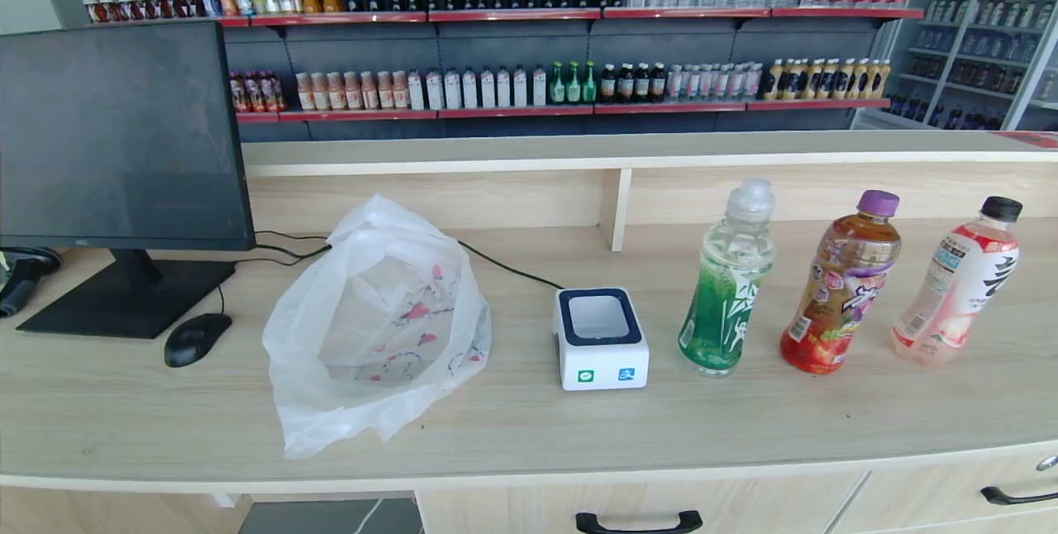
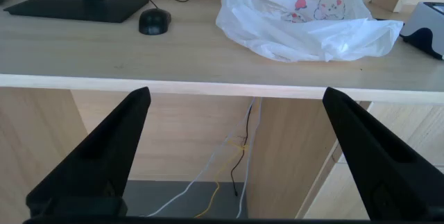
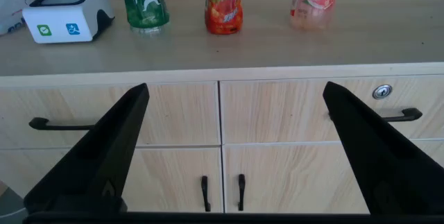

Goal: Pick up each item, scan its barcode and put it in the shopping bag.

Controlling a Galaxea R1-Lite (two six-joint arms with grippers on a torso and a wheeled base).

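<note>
Three bottles stand in a row on the wooden counter: a green-labelled clear one [image 1: 727, 286] [image 3: 143, 1], an orange drink with a purple cap [image 1: 841, 284] [image 3: 223, 3], and a pink-white one with a black cap [image 1: 957, 284] [image 3: 313, 1]. The white barcode scanner [image 1: 600, 339] [image 3: 64, 21] sits left of them. A white plastic shopping bag [image 1: 380, 321] [image 2: 305, 17] slumps further left. My left gripper [image 2: 236, 148] hangs open below the counter edge, facing the bag. My right gripper [image 3: 232, 148] is open too, low before the cabinet doors [image 3: 284, 127].
A monitor [image 1: 124, 137] on a black stand [image 2: 83, 3], a mouse [image 1: 197, 339] [image 2: 154, 21] and a handheld scanner [image 1: 21, 274] occupy the counter's left end. A cable [image 1: 504, 268] runs behind the bag. A raised ledge [image 1: 628, 150] backs the counter. Drawer handles [image 3: 48, 123] lie below.
</note>
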